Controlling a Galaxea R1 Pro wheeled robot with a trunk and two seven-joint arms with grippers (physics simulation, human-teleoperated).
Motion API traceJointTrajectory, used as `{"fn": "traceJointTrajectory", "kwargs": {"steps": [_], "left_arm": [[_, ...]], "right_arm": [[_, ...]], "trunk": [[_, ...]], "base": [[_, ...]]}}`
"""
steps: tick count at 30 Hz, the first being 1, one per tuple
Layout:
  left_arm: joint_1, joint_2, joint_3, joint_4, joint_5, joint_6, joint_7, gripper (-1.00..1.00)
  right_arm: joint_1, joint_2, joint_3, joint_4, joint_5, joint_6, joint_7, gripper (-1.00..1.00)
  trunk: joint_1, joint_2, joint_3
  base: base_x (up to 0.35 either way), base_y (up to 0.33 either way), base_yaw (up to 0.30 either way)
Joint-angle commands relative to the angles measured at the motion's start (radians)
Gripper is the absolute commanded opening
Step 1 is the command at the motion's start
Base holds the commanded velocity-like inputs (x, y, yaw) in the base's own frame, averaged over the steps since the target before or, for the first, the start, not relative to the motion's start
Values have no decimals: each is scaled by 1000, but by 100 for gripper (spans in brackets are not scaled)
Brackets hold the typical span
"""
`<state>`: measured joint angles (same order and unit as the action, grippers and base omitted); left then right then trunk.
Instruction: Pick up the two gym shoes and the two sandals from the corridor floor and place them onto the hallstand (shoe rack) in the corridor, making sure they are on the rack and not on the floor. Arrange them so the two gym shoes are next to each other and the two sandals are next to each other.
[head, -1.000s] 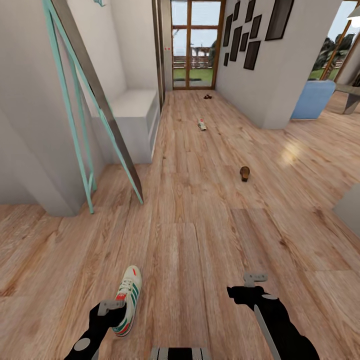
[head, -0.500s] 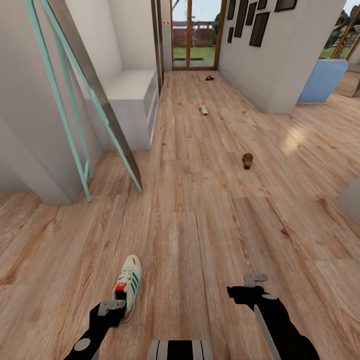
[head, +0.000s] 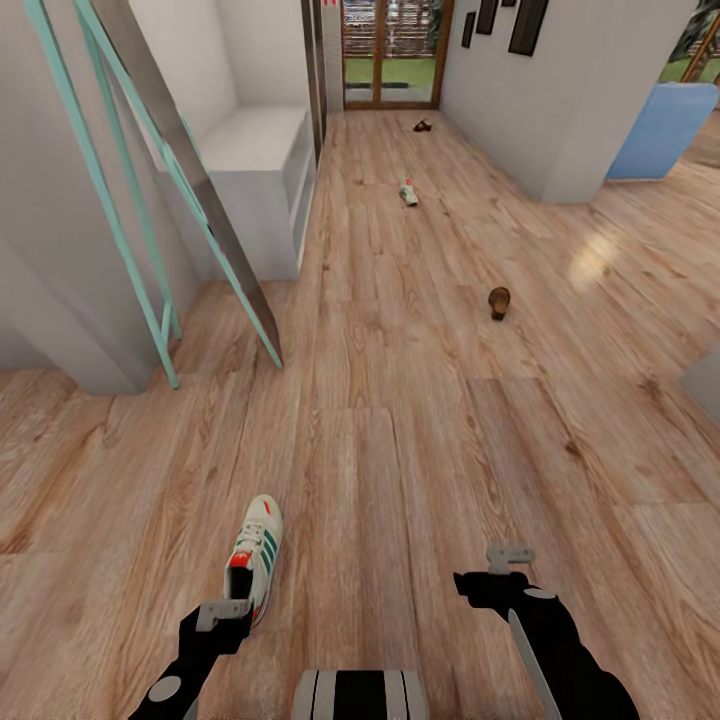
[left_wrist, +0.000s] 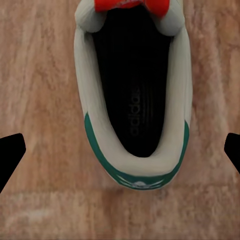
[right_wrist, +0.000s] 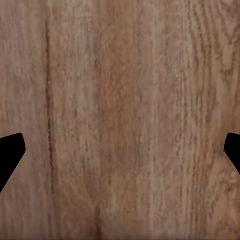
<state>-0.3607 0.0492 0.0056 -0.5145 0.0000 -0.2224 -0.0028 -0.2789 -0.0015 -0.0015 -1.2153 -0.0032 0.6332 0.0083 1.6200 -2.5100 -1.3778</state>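
One gym shoe (head: 255, 555), white with green stripes and a red tongue, lies on the corridor floor (head: 400, 450) close in front of me. My left gripper (head: 222, 612) hovers open at its heel; in the left wrist view the shoe's opening (left_wrist: 132, 90) lies between the spread fingertips (left_wrist: 10, 155) of the gripper (left_wrist: 120, 152). My right gripper (head: 508, 556) is open over bare floor (right_wrist: 120, 100), nothing between its tips (right_wrist: 120, 152). The other gym shoe (head: 407, 192) lies far down the corridor. One sandal (head: 498, 301) is mid-corridor to the right, the other sandal (head: 422, 126) near the far door.
A teal-framed panel (head: 190, 210) leans against the left wall. Behind it stands a low white unit (head: 265, 170); I cannot tell whether it is the hallstand. A blue chair (head: 660, 130) sits at the far right past a white wall corner (head: 570, 120).
The whole picture has shifted upward, so the camera has moved. The near gym shoe now lies further ahead of my left gripper, which is at its heel rather than over its side.
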Motion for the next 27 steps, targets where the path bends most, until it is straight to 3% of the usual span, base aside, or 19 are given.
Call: {"fn": "traceJointTrajectory", "kwargs": {"steps": [1, 9, 20, 23, 27], "left_arm": [[0, 0, 1, 1, 0, -3, 0, 100], [0, 0, 1, 1, 0, -3, 0, 100], [0, 0, 1, 1, 0, -4, 0, 100], [0, 0, 1, 1, 0, -21, 0, 100], [0, 0, 1, 2, 0, -91, 0, 100]], "right_arm": [[0, 0, 0, -1, -1, 5, 1, 100], [0, 0, 0, -3, -1, 5, 1, 100], [0, 0, 0, -4, -1, 5, 1, 100], [0, 0, 0, -4, -1, 5, 1, 100], [0, 0, 0, -4, -1, 5, 1, 100]], "trunk": [[0, 0, -2], [3, -2, -38], [3, -2, -49], [3, -2, -51], [3, -2, -52]], "base": [[0, 0, 0], [0, 0, 0], [0, 0, 0], [0, 0, 0], [0, 0, 0]]}}
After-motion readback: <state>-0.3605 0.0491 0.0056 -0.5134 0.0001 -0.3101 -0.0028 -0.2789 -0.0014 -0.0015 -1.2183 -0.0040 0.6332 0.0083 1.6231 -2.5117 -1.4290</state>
